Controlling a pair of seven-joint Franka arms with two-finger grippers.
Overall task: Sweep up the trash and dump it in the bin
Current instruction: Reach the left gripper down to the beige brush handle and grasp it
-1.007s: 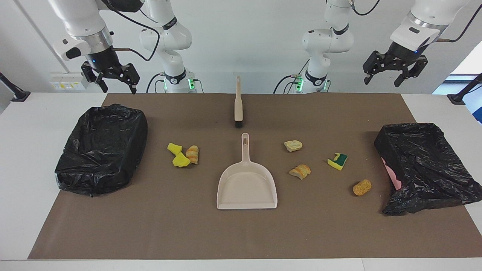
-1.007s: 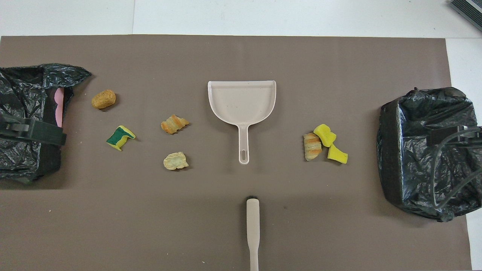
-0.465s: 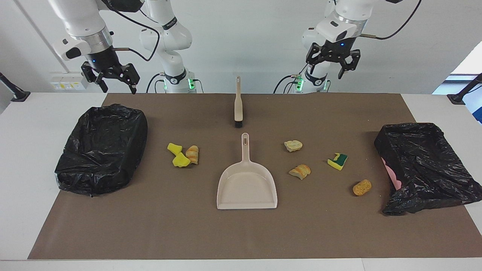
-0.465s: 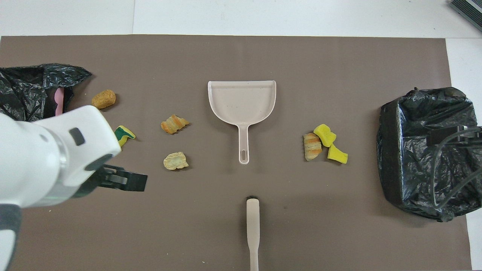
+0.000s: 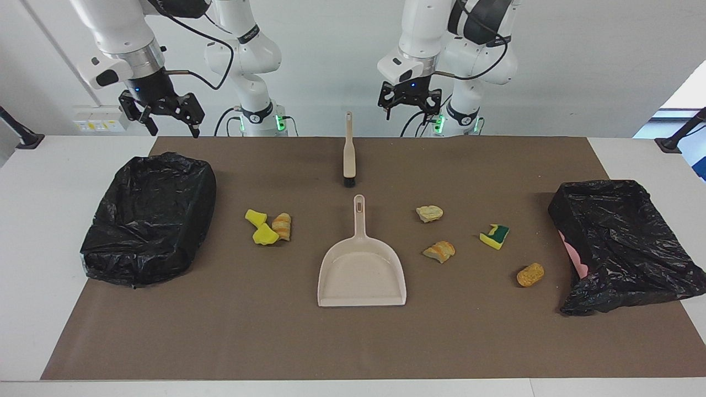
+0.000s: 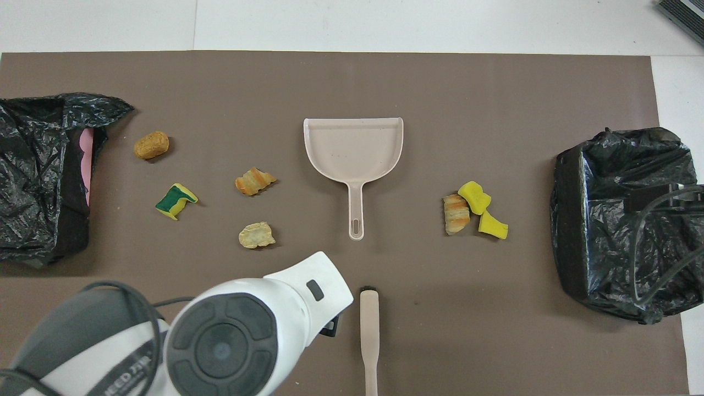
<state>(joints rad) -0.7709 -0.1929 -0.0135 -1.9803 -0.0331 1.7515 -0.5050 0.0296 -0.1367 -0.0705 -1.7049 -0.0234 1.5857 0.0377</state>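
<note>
- Dustpan (image 5: 361, 273) taken as landmark: beige, lying flat mid-table on the brown mat (image 5: 353, 342), pan empty, handle pointing toward the robots.
- Brush (image 5: 348, 151) lies in line with the dustpan handle, nearer to the robots, bristles just short of the handle tip. Untouched.
- Trash, seven chunks, all loose on the mat. Three clustered (image 5: 268, 226) beside the dustpan toward the right arm's end. Four scattered toward the left arm's end: pale chunk (image 5: 429, 213), striped chunk (image 5: 439, 251), yellow-and-green chunk (image 5: 494, 235), orange chunk (image 5: 530, 274).
- Two bins lined with black bags, one well apart from the dustpan at each end: right-arm bin (image 5: 149, 218), left-arm bin (image 5: 623, 245).
- Left gripper (image 5: 408, 105) is up in the air, near the brush handle; jaws wide, holding nothing.
- Right gripper (image 5: 160, 113) waits raised above the right-arm bin's end; jaws wide, empty.
- Progress: nothing swept, nothing dumped. Likely next: grasp brush. All sweeping and dumping remains.
</note>
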